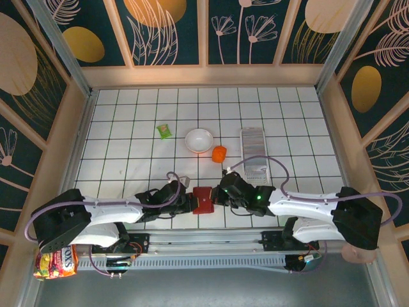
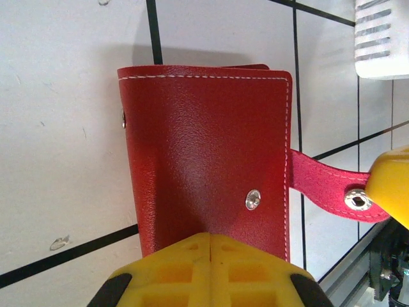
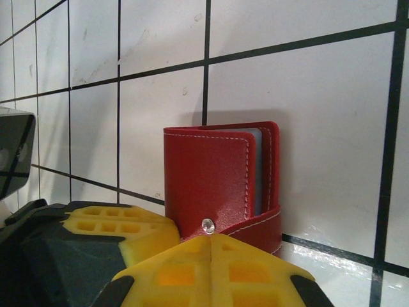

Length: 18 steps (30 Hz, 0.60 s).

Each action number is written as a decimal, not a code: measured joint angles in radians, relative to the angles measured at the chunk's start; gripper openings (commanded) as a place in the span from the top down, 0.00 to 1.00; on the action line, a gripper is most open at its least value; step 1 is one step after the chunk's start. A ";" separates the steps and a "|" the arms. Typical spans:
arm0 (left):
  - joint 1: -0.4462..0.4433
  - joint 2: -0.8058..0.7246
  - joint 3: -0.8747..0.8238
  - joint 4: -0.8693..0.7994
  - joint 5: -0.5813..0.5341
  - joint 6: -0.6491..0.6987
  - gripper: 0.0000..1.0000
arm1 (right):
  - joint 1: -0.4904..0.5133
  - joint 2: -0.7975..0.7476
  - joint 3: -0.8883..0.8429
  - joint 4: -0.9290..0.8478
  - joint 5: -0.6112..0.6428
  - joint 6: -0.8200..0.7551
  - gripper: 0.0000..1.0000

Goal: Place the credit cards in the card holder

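The card holder (image 1: 203,199) lies at the middle of the table's (image 1: 128,115) near edge, between both arms; its covers are nearly closed, and its strap (image 2: 319,182) is unsnapped and drawn out sideways. Right gripper (image 3: 211,248): fingers clenched on the snap end of the strap. Left gripper (image 2: 209,243): fingers brought together at the holder's left edge; whether leather is pinched between them cannot be told from this angle. The credit cards (image 1: 253,142) stand as a ribbed row in the clear tray (image 1: 254,170), toward the table's right side, well apart from the holder. Handling, as judged: the holder is light, soft leather, likely to buckle under a pinch and slide on the glossy tiles; pin one cover and lift the other by its free edge; the cards look thin, stiff and slick; take each by its long edges.
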 measured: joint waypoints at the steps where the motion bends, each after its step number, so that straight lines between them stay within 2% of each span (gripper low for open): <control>1: 0.000 0.006 0.001 0.002 0.001 0.000 1.00 | 0.000 0.011 0.005 0.001 -0.003 0.000 1.00; 18: 0.000 0.013 0.000 0.011 0.002 -0.001 1.00 | 0.013 0.225 0.121 -0.006 -0.011 -0.004 1.00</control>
